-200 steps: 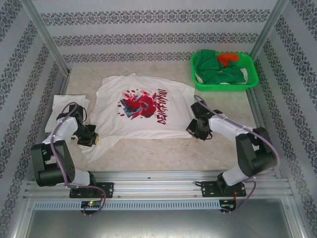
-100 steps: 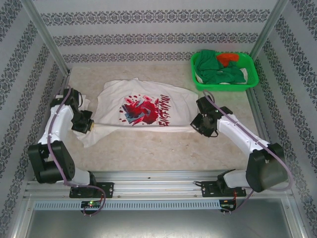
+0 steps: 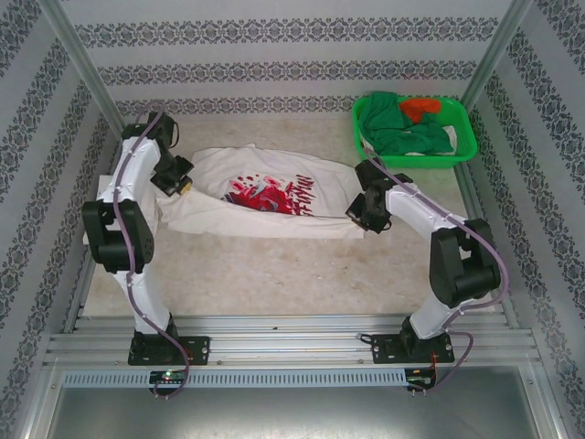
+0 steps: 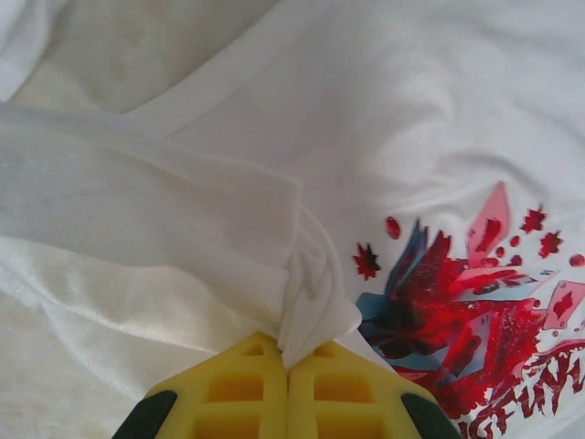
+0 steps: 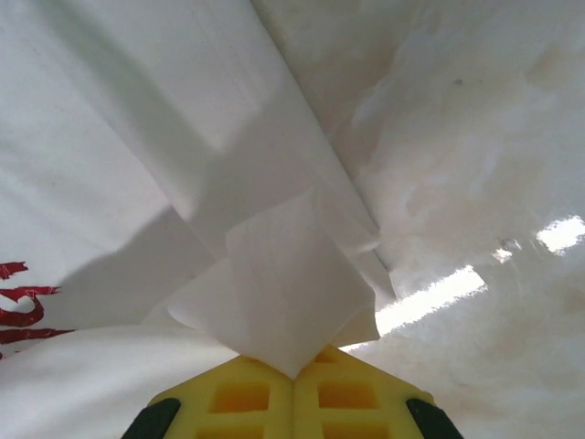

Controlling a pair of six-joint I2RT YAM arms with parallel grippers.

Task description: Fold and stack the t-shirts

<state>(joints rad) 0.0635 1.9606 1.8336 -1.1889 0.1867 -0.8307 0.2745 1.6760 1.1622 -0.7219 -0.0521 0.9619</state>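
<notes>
A white t-shirt (image 3: 265,197) with a red-and-black splash graphic lies mid-table, its near edge lifted and drawn over toward the back so the print is partly covered. My left gripper (image 3: 179,185) is at the shirt's left end, shut on a bunched pinch of white fabric (image 4: 311,293) between the yellow pads, left gripper (image 4: 288,352). My right gripper (image 3: 362,216) is at the shirt's right end, shut on a folded corner of cloth (image 5: 283,293), right gripper (image 5: 294,370). The graphic (image 4: 466,311) lies just right of the left pinch.
A green plastic basket (image 3: 464,146) with green and orange clothes stands at the back right. The bare beige tabletop (image 3: 292,274) stretches between the shirt and the arm bases. Metal frame rails (image 3: 471,206) border the table's sides. Patterned walls close the back.
Both grippers have carried the shirt's near edge away from the bases toward the back, folding it over the print. The left arm now stretches far out; the shirt looks narrower.
</notes>
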